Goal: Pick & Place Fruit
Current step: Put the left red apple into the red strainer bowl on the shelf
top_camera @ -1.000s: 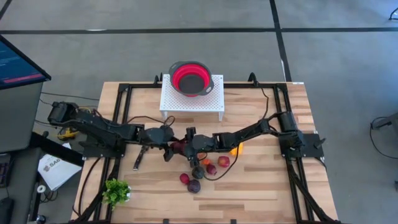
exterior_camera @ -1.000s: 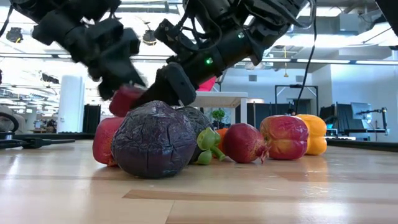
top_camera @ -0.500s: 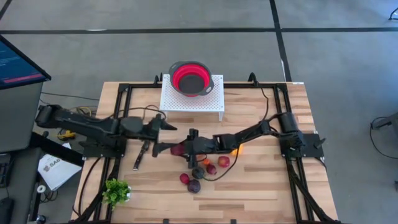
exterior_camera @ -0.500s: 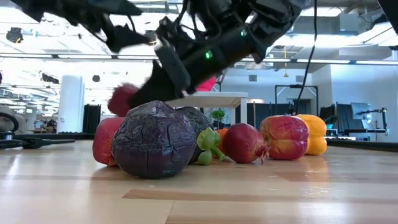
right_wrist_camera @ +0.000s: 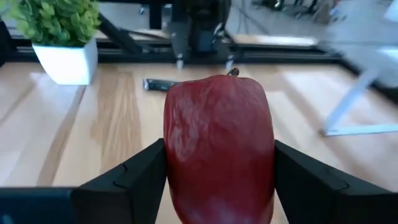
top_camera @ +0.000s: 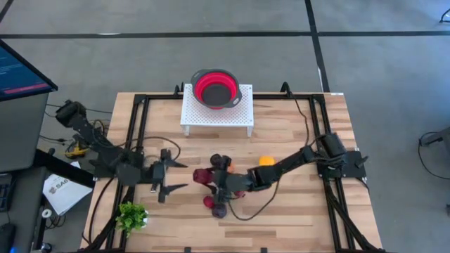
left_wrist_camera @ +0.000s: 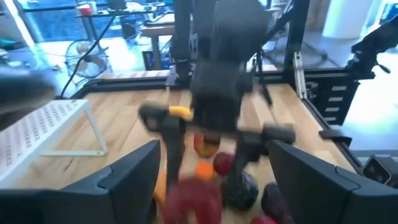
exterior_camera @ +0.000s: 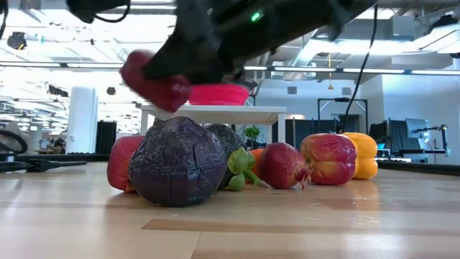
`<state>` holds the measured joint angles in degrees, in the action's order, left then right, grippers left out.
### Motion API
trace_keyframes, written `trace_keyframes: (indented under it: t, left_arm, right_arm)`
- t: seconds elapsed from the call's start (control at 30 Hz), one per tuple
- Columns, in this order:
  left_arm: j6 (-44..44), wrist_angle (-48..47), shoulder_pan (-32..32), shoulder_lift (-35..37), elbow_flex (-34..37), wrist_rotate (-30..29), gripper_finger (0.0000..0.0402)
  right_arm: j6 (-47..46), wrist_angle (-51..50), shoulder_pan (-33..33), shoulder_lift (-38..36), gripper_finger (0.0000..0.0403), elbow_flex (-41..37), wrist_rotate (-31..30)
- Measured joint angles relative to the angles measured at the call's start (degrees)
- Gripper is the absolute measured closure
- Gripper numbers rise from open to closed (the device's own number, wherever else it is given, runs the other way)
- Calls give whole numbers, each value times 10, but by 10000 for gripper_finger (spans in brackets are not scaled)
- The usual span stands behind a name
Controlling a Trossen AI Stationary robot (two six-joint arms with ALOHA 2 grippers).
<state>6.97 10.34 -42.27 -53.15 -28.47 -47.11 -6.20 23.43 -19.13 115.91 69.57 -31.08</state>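
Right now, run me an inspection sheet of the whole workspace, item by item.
Surface: light wooden table with black frame rails.
Job's things: red toy fruit held; other fruits clustered mid-table, yellow-orange one apart.
Clutter: potted green plant; red round bowl on white perforated stand; dark tool.
Grippers: right gripper shut on the fruit; left gripper open, empty.
Cables: black cable across table.
Surroundings: monitor, grey floor.

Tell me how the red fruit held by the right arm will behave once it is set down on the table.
The red fruit, clamped in the right end effector, looks smooth, so it may slip if gripped loosely. It keeps its shape between the fingers, so it is probably stiff. Its rounded sides suggest it could roll on the flat table. The left end effector waits open nearby.
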Motion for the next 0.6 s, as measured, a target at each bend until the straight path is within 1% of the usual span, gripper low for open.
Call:
trace_keyframes:
  t: [0.07, 0.13, 0.23, 0.3, 0.4, 0.5, 0.53, 0.6]
  left_arm:
    - [14, 15, -22, -26, 0, -42, 112]
    - [24, 40, -29, -56, 0, -66, 112]
    - [27, 95, -15, -106, 0, -70, 112]
    - [38, 134, 11, -146, 0, -69, 112]
    - [37, 176, 65, -196, 1, -47, 112]
    - [6, 218, 118, -235, 1, 0, 111]
    - [-9, 235, 133, -245, 1, 10, 110]
    - [-31, 261, 157, -255, 1, 16, 106]
  right_arm:
    - [0, 4, -11, -34, 153, -38, -23]
    - [1, 41, -18, -70, 153, -91, -29]
    - [3, 159, -24, -117, 153, -182, -27]
    - [3, 256, -22, -136, 153, -239, -20]
    - [6, 402, -11, -140, 153, -304, -2]
    - [6, 522, 8, -134, 153, -339, 46]
    - [3, 540, 15, -135, 153, -343, 63]
    - [-6, 540, 27, -136, 153, -343, 86]
